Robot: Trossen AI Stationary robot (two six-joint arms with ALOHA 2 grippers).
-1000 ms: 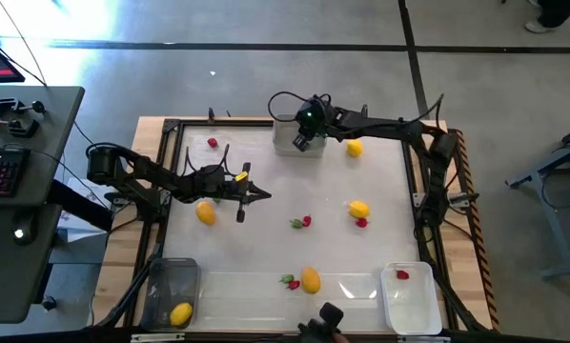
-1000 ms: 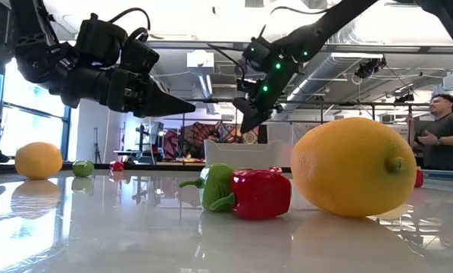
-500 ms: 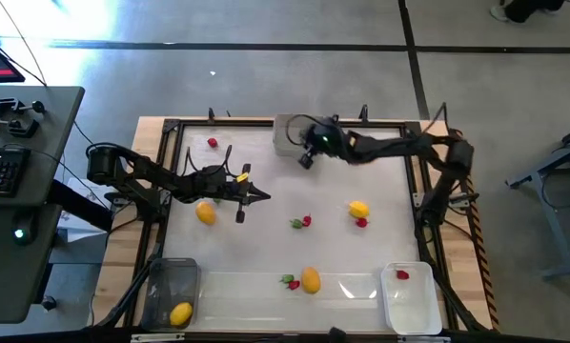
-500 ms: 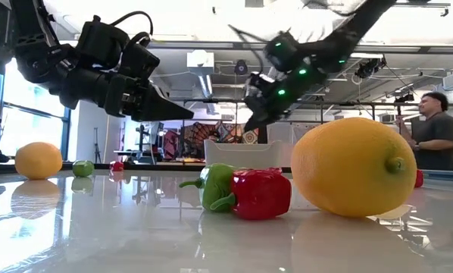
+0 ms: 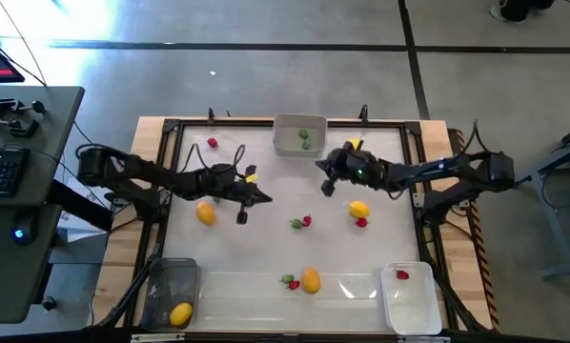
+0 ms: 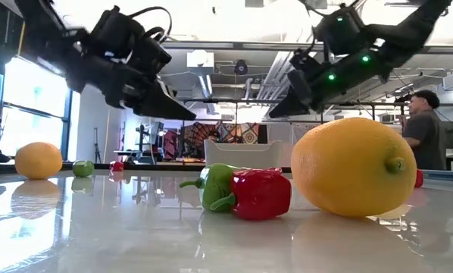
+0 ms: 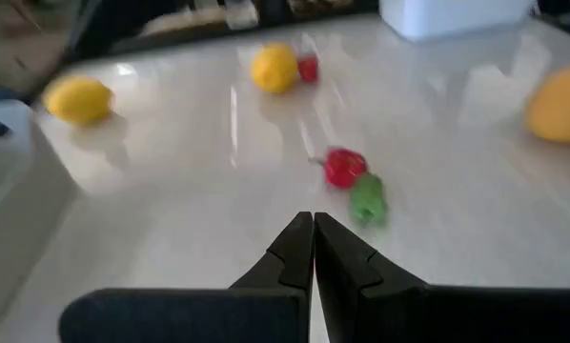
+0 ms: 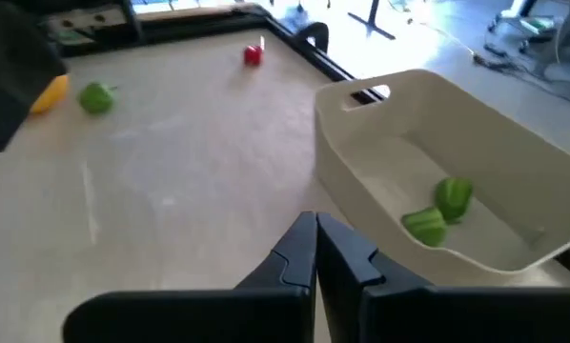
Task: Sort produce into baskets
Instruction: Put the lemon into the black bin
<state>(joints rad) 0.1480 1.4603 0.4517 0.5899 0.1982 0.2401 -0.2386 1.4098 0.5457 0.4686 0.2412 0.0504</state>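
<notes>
Right, here is what I read off my screens.
Left gripper: I see it left of centre in the high view, over the glossy white table; in its wrist view the two dark wedge-shaped fingers are pressed together, holding nothing.
Right gripper: upper centre of the high view, just below and right of the grey bin; its tapered fingers also meet with nothing between them.
Grey bin: smooth pale plastic, rounded corners, top centre of the high view; two green pieces lie inside it.
Dark bin: clear tinted plastic, lower left corner; one yellow oval sits in it.
White bin: lower right corner; one small red piece is in it.
Loose yellow ovals: one just below the left arm, one right of centre with a red piece touching or just beside it, and one at lower centre.
Pepper-shaped pair: a shiny red piece joined with a green one, just left of the dimpled lower-centre oval in the low view.
Centre pair: red and green, close together.
Lone red piece: upper left of the table.
Small green round piece: far left in the low view, beside an oval.
</notes>
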